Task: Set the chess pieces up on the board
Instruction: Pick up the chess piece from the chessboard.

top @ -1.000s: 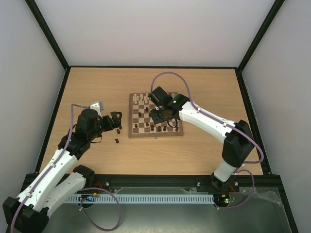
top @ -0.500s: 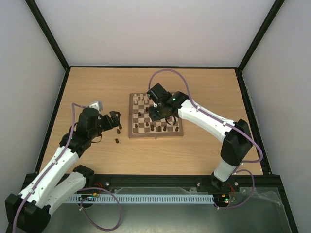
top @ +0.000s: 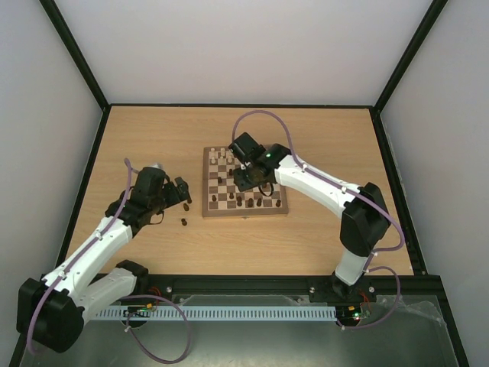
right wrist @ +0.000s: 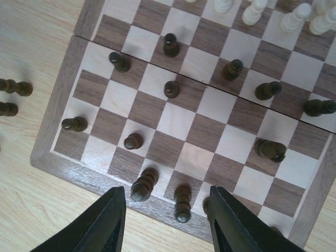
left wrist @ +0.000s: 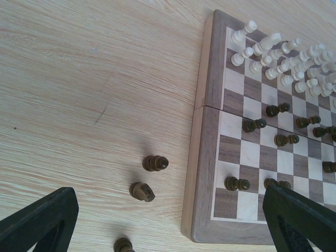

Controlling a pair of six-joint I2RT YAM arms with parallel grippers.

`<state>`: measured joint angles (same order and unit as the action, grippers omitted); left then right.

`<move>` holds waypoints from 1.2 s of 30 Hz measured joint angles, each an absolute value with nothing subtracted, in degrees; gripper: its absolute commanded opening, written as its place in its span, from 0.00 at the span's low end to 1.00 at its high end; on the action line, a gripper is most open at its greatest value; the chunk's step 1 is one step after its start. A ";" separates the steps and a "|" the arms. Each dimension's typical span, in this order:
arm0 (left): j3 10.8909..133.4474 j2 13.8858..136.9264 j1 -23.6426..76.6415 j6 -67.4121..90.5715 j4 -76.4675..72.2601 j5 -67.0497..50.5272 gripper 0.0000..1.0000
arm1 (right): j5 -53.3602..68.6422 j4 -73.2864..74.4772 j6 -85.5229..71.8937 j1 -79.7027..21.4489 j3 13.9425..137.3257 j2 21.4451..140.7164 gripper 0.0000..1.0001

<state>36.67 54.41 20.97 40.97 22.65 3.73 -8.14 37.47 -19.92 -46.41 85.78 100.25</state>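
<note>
The board [top: 244, 215] lies mid-table, with pale chess pieces [top: 223, 155] along its far rows and dark ones [top: 243, 202] scattered over the near half. My right gripper [top: 246, 178] hovers open above the board's middle; in the right wrist view [right wrist: 168, 223] two dark pieces [right wrist: 143, 185] [right wrist: 182, 203] stand on the edge squares below its gap, untouched. My left gripper [top: 185, 193] is wide open beside the board's left edge, over loose dark pieces [left wrist: 155, 163] [left wrist: 142, 191] on the table; nothing is between its fingers [left wrist: 44, 220].
Another dark piece [top: 184, 222] stands on the table nearer the front, left of the board. The board's pale border [left wrist: 202, 131] lies just right of the loose pieces. Black frame rails edge the table on all sides.
My left arm has lowered and turned its wrist slightly while staying open. My right gripper has drifted a little toward the far left of the board.
</note>
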 measured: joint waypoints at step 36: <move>37.34 48.97 19.79 38.52 22.76 4.56 0.99 | -10.15 37.47 -21.04 -36.14 85.52 108.71 0.27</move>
<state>37.34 48.97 19.79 38.52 22.76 4.56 -10.15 37.47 -21.04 -36.14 85.52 108.71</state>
